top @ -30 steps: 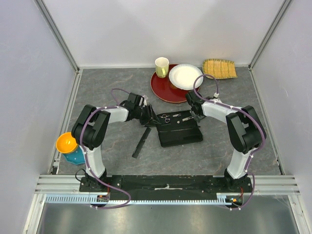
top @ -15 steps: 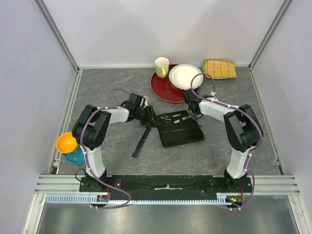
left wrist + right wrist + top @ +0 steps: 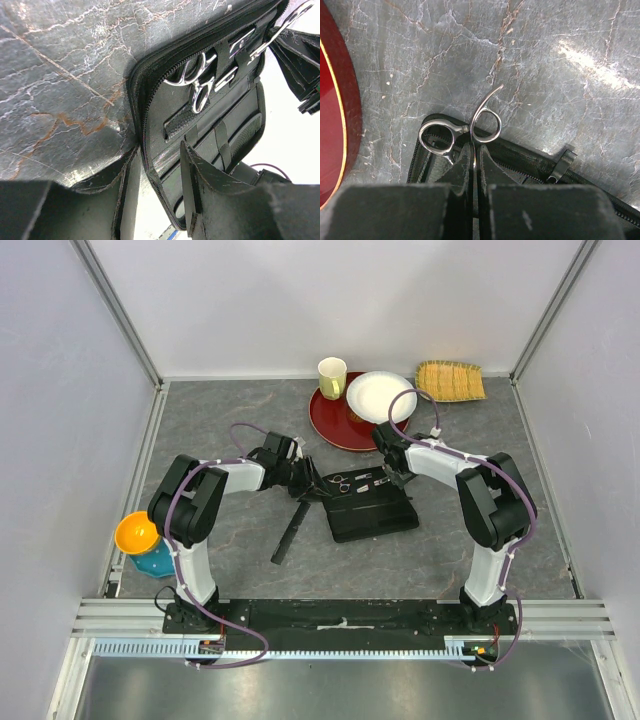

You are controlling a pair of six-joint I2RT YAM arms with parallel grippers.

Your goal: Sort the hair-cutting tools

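Scissors [image 3: 468, 129] of slim polished steel sit pinched by their blades in the right fingers [image 3: 457, 170], which are clenched tight. Their two finger rings and the little curled tang poke out past the zip rim at the upper right corner of the open case [image 3: 372, 518], mid-frame in the overhead view. A second pair [image 3: 196, 86] lies tucked under the elastic straps nearer the case's left end. The long flat comb [image 3: 289, 533] lies on the worktop [image 3: 220, 430] just left of the case.

The left fingers [image 3: 210, 190] stand half apart, astride the case's left rim. From here I can't tell whether they actually pinch it.

It looks to me like the scissors are being fitted into a strap loop. That wants the blades held flat and in line with the loop, fed low and slowly so the tips don't snag the zip teeth or the webbing. The case is soft black woven fabric, and on that smooth, grey-marbled, rust-veined surface it would likely skid, so the left side should brace it firmly. Steel that glossy may twist in a narrow grip. A red lacquered tray [image 3: 330, 125] sits close by on the left of the right wrist view.
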